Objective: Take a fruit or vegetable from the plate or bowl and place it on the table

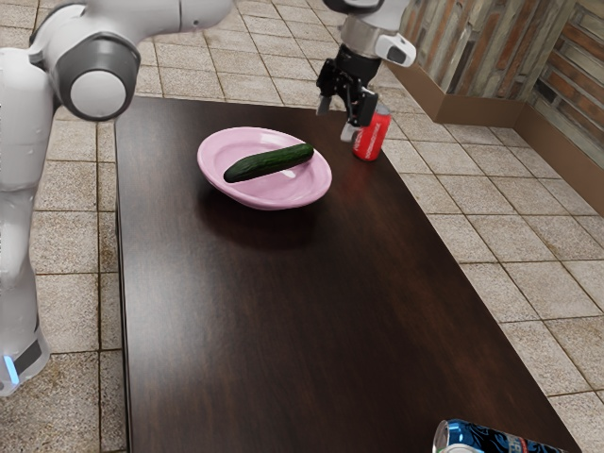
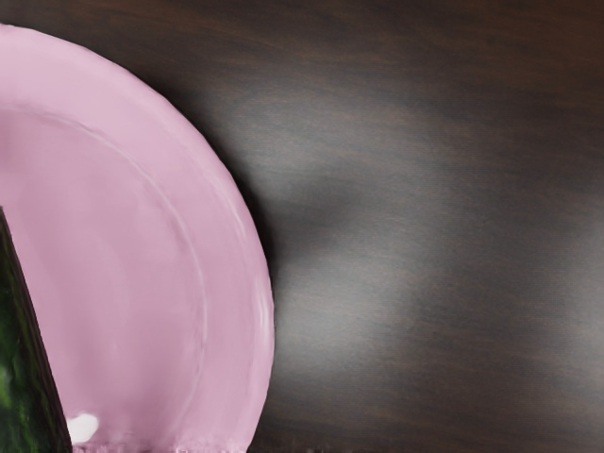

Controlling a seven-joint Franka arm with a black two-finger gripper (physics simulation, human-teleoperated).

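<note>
Clearly, the fingers (image 1: 336, 119) stand spread apart above the bench (image 1: 283, 330), gripping nothing. The cucumber (image 1: 269, 163) lies on the pink plate (image 1: 283, 196), below the fingers and toward the exterior view's left of them, apart from both fingertips.

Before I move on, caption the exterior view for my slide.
A cucumber lies on a pink plate on a dark wooden table, the gripper raised and open.
</note>
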